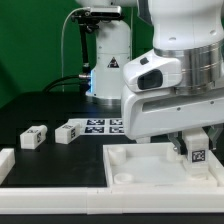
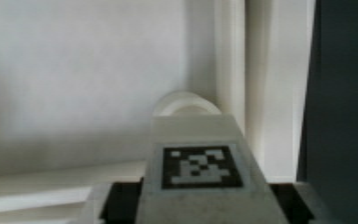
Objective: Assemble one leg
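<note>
Tool [image 1: 197, 147] holds leg [image 1: 198, 155] over panel [image 1: 135, 166]; spare legs [image 1: 33, 137] near marker board [image 1: 101, 125]

Arm [image 1: 168, 85] fills the exterior view's right, wrist pointing straight down. Gripper [image 1: 196, 148] sits low, fingers vertical, jaws closed against the leg [image 2: 197, 150] (wrist view shows it between dark finger edges on both sides).
</note>
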